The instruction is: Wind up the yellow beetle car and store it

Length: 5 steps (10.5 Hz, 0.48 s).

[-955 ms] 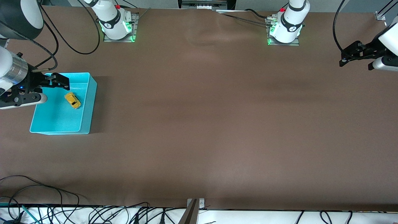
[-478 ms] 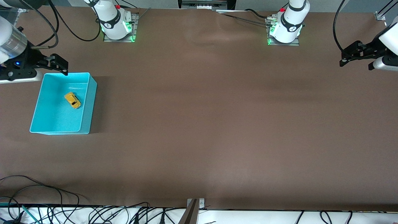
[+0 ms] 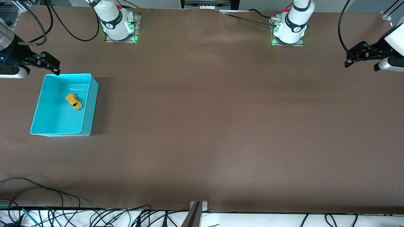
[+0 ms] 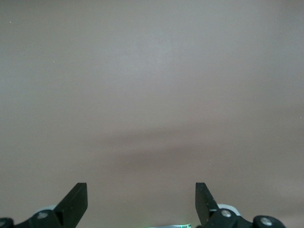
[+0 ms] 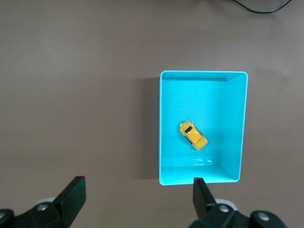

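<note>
Resting on its wheels, the yellow beetle car [image 3: 74, 101] sits inside the turquoise bin [image 3: 89, 104] at the right arm's end of the desk [image 3: 221, 126], on the bin's floor and apart from its walls, somewhat closer to the wall that faces the robots' bases than to the wall facing the front camera. The right gripper [image 3: 47, 64] hangs high in the air by the bin's edge on the bases' side, so the car lies below it and a little nearer the front camera. Its two fingers stand wide apart with nothing between them; the right wrist view looks straight down on the car [image 5: 193, 135] in the bin [image 5: 237, 95] past the spread fingertips [image 5: 76, 192]. The left gripper [image 3: 358, 56] waits over bare desk at the left arm's end, well apart from the bin, its jaws likewise spread and empty.
</note>
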### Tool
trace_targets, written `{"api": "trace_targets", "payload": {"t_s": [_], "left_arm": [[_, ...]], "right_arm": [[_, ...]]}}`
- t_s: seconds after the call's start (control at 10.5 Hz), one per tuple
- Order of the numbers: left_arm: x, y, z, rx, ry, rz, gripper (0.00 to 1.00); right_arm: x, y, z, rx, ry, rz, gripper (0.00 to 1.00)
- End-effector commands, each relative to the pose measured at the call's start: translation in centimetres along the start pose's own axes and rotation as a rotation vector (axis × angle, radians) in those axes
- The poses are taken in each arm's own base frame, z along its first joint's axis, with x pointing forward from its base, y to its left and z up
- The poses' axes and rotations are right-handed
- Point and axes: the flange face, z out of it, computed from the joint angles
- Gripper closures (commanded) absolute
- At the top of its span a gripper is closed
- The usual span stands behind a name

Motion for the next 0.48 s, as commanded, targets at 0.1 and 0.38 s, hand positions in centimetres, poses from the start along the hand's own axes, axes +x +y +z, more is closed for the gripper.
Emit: {"api": "trace_targets", "payload": {"t_s": [0.1,0.38], "left_arm": [[0.20,0.10,-0.71,0.009,0.002,-0.006,0.00],[0.18,-0.09,-0.71,0.012,0.001,-0.008,0.00]], "right_arm": [[-0.43,1.42,-1.67,-0.001,0.004,0.037,0.00],[-0.39,1.27,-1.95,0.001,0.009,0.039,0.00]]}}
